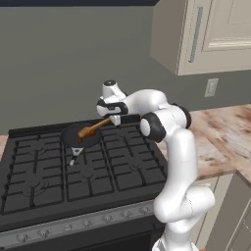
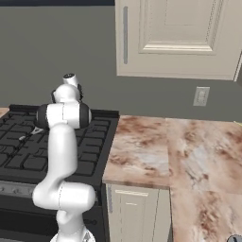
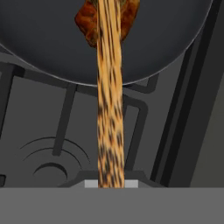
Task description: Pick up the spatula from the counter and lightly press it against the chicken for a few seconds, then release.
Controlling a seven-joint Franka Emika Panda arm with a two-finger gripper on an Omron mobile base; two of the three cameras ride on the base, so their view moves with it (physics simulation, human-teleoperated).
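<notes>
- The gripper (image 1: 113, 120) is clamping its fingers together on the near end of the wooden spatula (image 1: 94, 128), so the handle is sitting between them with no gap to speak of.
- In the hand view the spatula (image 3: 109, 122) is running straight up the middle of the picture, from between the fingertips out over the pan.
- Its far end is lying across the chicken (image 3: 89, 24), a brown, seared piece showing on both sides of the wood.
- The top edge of the hand view is cutting off both the spatula's tip and the far part of the chicken, so I cannot tell how firmly the blade is bearing down on the meat.
- From the left base view the chicken is too small and too covered by the spatula to make out.
- The dark round pan (image 1: 71, 136) is holding the chicken and sitting on a rear burner of the black stove (image 1: 49, 181), its pale handle pointing toward the front.
- The white arm (image 2: 64, 142) is reaching over the stove's grates.
- To the right, the marbled counter (image 2: 142, 146) is lying under a cream cabinet (image 2: 179, 38) and a wall outlet (image 2: 201, 96).
</notes>
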